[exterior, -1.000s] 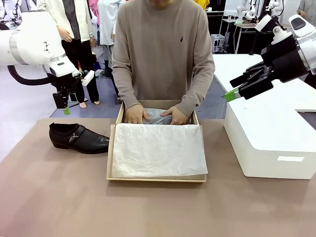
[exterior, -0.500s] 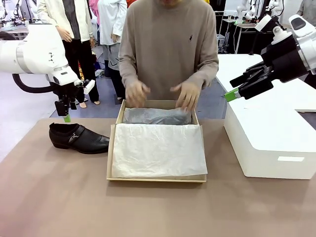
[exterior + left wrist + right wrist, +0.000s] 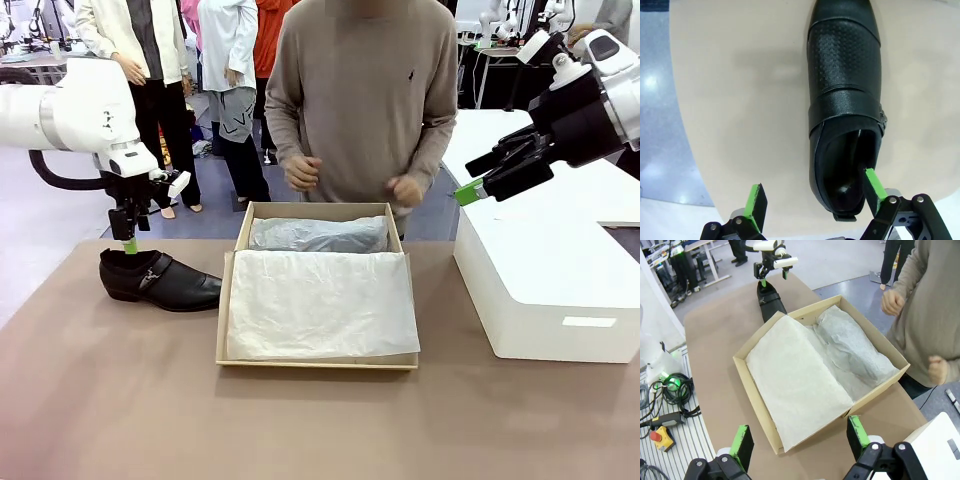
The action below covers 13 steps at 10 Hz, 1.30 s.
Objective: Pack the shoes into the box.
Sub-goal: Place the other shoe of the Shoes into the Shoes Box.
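Observation:
One glossy black shoe (image 3: 160,280) lies on the table left of the box (image 3: 318,364), toe towards it. My left gripper (image 3: 130,245) hangs open right over the shoe's heel. In the left wrist view the shoe (image 3: 845,100) has one green pad (image 3: 874,185) over its opening and the other pad (image 3: 757,200) outside its side. The tan box (image 3: 752,400) is lined with white tissue, and a tissue-wrapped bundle (image 3: 318,235) lies along its far side. The second shoe is hidden. My right gripper (image 3: 470,192) is open, high above the table to the right of the box.
The person stands behind the box with both hands (image 3: 300,172) drawn back to the waist. A large white block (image 3: 550,290) stands at the table's right. The table edge (image 3: 687,125) runs close to the left of the shoe. Other people stand farther back.
The person lifted both hands off the wrapped bundle and pulled them back. My left gripper came down to the shoe's heel. The right arm stayed still.

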{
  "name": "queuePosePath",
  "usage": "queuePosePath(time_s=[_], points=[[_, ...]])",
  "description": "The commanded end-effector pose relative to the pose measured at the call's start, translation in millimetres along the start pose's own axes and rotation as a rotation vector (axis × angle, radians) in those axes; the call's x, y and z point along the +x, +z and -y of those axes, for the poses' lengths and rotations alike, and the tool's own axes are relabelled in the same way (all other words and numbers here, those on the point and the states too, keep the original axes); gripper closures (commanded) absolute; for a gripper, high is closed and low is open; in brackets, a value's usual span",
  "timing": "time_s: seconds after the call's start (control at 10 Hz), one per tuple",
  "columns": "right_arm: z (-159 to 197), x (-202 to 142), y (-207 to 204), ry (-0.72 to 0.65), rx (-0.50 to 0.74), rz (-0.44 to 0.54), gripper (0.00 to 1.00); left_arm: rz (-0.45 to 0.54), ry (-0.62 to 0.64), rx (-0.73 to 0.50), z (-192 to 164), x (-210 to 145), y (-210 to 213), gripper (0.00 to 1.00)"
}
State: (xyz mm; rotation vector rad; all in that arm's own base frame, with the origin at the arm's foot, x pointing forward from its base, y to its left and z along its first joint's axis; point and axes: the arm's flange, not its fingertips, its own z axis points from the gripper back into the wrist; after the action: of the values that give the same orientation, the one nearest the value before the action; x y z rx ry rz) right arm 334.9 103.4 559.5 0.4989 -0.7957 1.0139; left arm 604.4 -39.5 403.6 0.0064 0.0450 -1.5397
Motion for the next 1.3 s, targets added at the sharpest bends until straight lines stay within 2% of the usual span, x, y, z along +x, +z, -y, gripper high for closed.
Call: queuePosePath(time_s=[0.0,1.2], points=[[3,-1,-2,0.019,0.019,0.028,0.00,-0.030,0.023,0.020,-8,-3,-4,0.00],[3,-1,-2,0.019,0.019,0.028,0.00,-0.018,0.047,-0.005,-8,-12,-32,0.00]])
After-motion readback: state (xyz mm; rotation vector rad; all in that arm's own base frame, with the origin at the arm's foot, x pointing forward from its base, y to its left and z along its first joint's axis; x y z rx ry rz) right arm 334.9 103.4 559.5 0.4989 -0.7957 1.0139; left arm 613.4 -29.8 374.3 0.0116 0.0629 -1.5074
